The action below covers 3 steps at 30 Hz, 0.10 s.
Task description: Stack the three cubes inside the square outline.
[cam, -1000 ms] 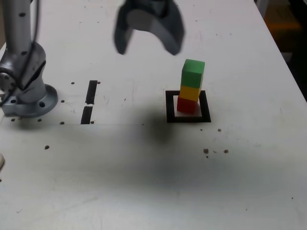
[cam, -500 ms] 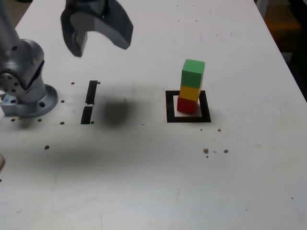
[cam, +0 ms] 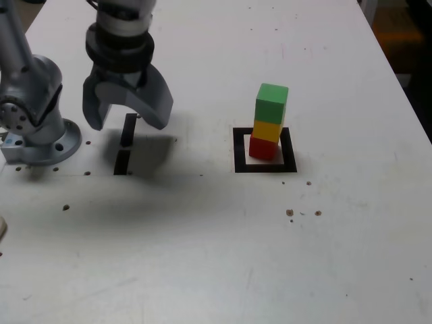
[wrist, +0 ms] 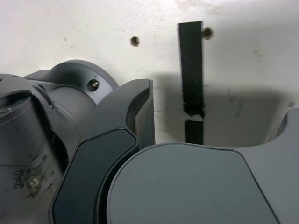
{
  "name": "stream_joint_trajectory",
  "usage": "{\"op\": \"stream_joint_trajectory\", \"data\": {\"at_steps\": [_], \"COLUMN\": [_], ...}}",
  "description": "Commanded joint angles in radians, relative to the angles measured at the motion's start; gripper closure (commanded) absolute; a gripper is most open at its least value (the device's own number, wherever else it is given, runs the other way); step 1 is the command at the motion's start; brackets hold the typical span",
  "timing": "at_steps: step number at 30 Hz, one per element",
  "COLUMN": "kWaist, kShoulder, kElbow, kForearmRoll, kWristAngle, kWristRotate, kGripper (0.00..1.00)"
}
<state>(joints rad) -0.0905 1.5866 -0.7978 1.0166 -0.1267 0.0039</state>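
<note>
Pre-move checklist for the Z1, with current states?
1. Three cubes stacked, green over yellow over red: ok
2. Red cube within the square outline: ok
3. Tool open, nothing between its jaws: ok
4. Tool away from the stack, over by the tape strips: ok
5. Cubes' edges exactly flush: cannot tell, one view of the stack only
6. Stack visible to the wrist camera: not ok, it shows tape strips and the arm's base

Bright tabletop, soft shadow beneath the gripper [cam: 128,121], pale glare up front; slight blur
</note>
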Motion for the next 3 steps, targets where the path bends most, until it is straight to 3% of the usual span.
{"op": "stream_joint_trajectory", "data": {"at_steps": [1,3], "kWaist": [0.001,0.001], "kShoulder": [0.004,-0.006], "kElbow": [0.013,0.017], "kForearmRoll": [0.005,0.009], "kWristAngle": [0.002,-0.001], "kWristRotate": [0.002,0.002], "kGripper": [0.0,0.0]}}
